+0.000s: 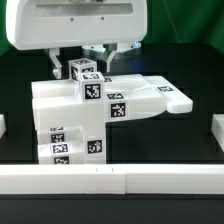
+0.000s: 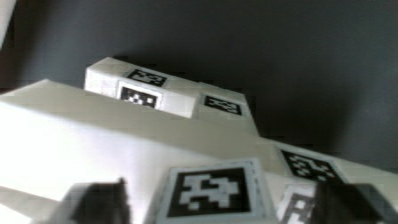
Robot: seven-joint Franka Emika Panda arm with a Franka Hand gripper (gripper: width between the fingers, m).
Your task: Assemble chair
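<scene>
Gripper: I see my gripper (image 1: 97, 54) low over the chair, fingers (image 1: 62, 62) straddling a small cube (image 1: 82, 69); I cannot tell if they press it or stand clear
Chair: the chair (image 1: 100, 110) sits mid-table on the black surface, white blocks joined, tags facing me
Wrist view: the gripper's (image 2: 222, 200) dark fingertips (image 2: 89, 203) flank a tagged block (image 2: 217, 192); another tagged cube (image 2: 169, 90) lies beyond
Rail: a white rail (image 1: 110, 180) runs along the near edge

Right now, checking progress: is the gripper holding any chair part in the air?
No: the chair rests on the table, and the gripper just straddles its top cube.
</scene>
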